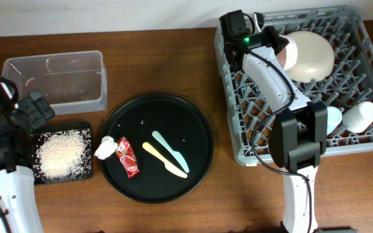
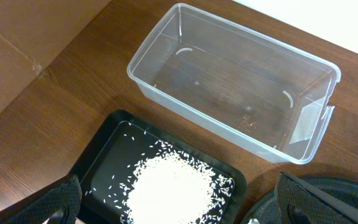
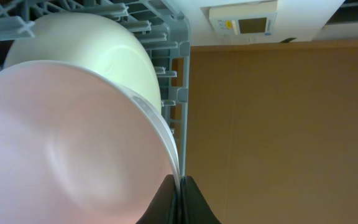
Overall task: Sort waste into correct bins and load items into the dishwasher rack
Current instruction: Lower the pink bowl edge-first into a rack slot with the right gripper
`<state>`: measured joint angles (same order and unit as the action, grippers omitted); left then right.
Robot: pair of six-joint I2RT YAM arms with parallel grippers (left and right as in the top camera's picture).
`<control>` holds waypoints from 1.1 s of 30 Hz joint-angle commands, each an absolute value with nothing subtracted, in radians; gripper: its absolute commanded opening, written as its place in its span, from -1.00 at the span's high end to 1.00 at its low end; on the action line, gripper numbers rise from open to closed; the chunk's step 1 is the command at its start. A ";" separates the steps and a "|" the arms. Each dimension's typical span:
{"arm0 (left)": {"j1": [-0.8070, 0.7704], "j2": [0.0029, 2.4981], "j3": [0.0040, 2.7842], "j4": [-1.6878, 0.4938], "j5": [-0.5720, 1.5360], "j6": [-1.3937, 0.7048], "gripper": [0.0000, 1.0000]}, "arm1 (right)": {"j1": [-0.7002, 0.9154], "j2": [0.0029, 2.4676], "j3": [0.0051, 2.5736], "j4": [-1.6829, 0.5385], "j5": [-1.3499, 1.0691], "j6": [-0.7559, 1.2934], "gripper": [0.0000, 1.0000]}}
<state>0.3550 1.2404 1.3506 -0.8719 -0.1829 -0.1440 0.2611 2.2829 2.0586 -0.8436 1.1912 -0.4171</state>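
From above, my right hand (image 1: 276,46) was over the back left corner of the rack (image 1: 368,39). It held the bowl (image 1: 285,58) on its edge, just beside another bowl (image 1: 311,55). I counted two bowls and two cups in the rack: a blue cup (image 1: 333,117) and a white cup (image 1: 361,115). On the round tray (image 1: 199,129) lay one tissue (image 1: 105,148), one red wrapper (image 1: 127,157), one yellow stick (image 1: 164,160) and one green stick (image 1: 170,149). Two bins sat on the counter (image 1: 173,65): a clear tub (image 1: 102,77) and a flat black tray (image 1: 86,126). One heap of rice (image 1: 60,155) was in the black tray. My left hand (image 1: 37,109) hung over that tray.

From the left wrist, the two fingers (image 2: 55,202) were spread wide with nothing between them. The clear tub looked nearly bare.

From the right wrist, the fingers (image 3: 160,205) were pinched tight on the rim of the bowl, and the other bowl stood close behind it. I think the bowl should go down slowly between the pegs without knocking the other bowl. I would let go only once it leaned safely by itself.
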 commanded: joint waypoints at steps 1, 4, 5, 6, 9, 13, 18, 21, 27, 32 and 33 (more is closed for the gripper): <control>0.361 1.222 1.356 -0.871 -0.172 -0.157 -0.99 | 0.289 2.304 2.066 -0.846 1.213 -0.415 0.91; 0.361 1.222 1.356 -0.871 -0.172 -0.157 -0.99 | 0.301 2.304 2.066 -0.849 1.217 -0.416 0.92; 0.361 1.223 1.356 -0.871 -0.172 -0.157 -0.99 | 0.302 2.304 2.066 -0.848 1.217 -0.419 0.91; 0.361 1.222 1.356 -0.871 -0.173 -0.157 -0.99 | 0.302 2.304 2.066 -0.849 1.217 -0.424 0.92; 0.361 1.222 1.357 -0.871 -0.172 -0.157 -0.99 | 0.301 2.304 2.066 -0.848 1.228 -0.432 0.91; 0.361 1.223 1.356 -0.871 -0.172 -0.157 -0.99 | 0.301 2.304 2.066 -0.848 1.239 -0.434 0.91; 0.361 1.223 1.356 -0.871 -0.172 -0.157 -0.99 | 0.301 2.304 2.066 -0.847 1.255 -0.434 0.92; 0.361 1.222 1.356 -0.871 -0.172 -0.157 -0.99 | 0.301 2.304 2.066 -0.836 1.274 -0.434 0.92; 0.361 1.223 1.356 -0.871 -0.172 -0.157 -0.99 | 0.301 2.304 2.066 -0.830 1.276 -0.434 0.91; 0.361 1.222 1.356 -0.871 -0.173 -0.157 -0.99 | 0.301 2.313 2.066 -0.830 1.273 -0.434 0.92; 0.361 1.222 1.356 -0.871 -0.172 -0.157 -0.99 | 0.301 2.315 2.066 -0.831 1.268 -0.433 0.92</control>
<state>0.3550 1.2404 1.3506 -0.8719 -0.1829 -0.1440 0.2966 2.2940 2.0586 -0.8322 1.2339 -0.4305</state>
